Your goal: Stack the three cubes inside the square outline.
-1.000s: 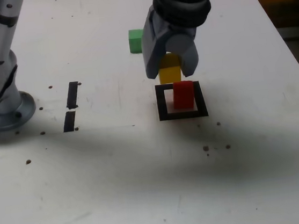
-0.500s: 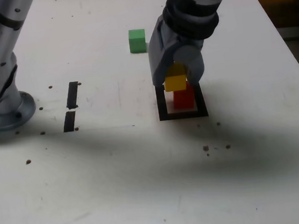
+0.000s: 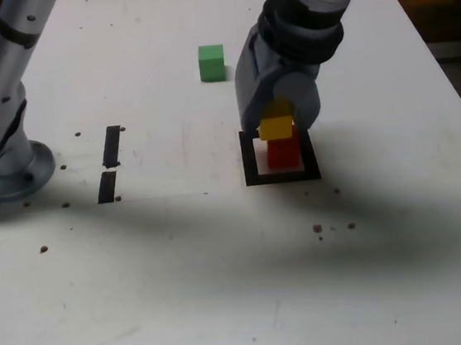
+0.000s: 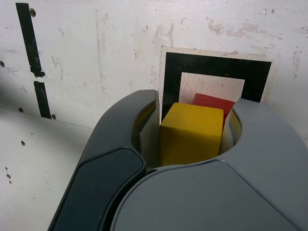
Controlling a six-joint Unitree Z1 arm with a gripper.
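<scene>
Exterior view first: we see the gripper (image 3: 278,124) pointing down, with the yellow cube (image 3: 276,124) held between its jaws. Just below it in this view we see the red cube (image 3: 283,153), sitting inside the black square outline (image 3: 251,168). We cannot tell if the yellow cube touches the red one. The green cube (image 3: 211,63) sits by itself on the white table (image 3: 177,287), outside the outline. Near the grey arm base (image 3: 16,174), we see two short black tape strips (image 3: 112,146).

Wrist view next: we look down past the jaws and see them pinching the yellow cube on two sides. A bit of the red cube peeks out behind it, inside the outline. We see the two strips here too.
</scene>
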